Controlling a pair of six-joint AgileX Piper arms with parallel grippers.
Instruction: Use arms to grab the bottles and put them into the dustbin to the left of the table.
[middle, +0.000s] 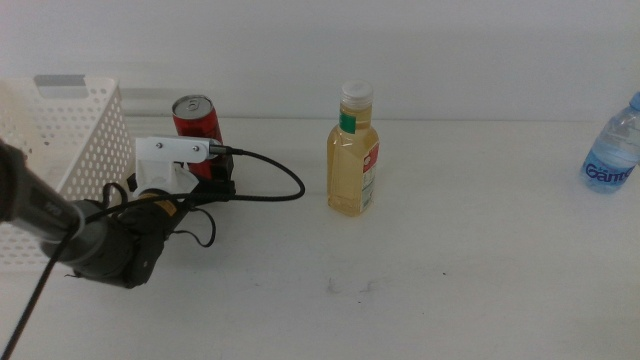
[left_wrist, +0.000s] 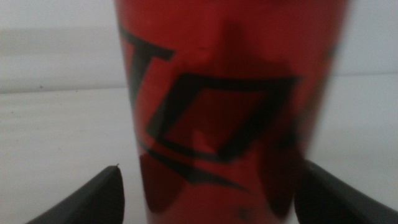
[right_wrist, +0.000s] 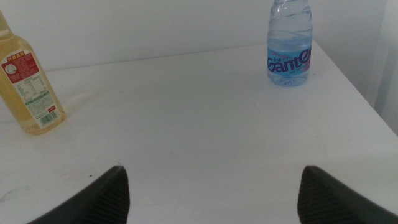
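A slim red soda can stands upright near the table's back left, right beside the white perforated dustbin. My left gripper reaches in from the left, open, with a jaw on each side of the can's lower part. In the left wrist view the can fills the space between the jaws, with a small gap at one side. The yellow-liquid bottle stands mid-table and the blue-labelled water bottle stands at the far right. My right gripper hovers open over bare table, holding nothing, out of the middle view.
The white table has faint scuff marks near its front middle. A black cable loops from the left wrist toward the yellow bottle. The right wrist view shows the yellow bottle, the water bottle and the table's edge beside the latter.
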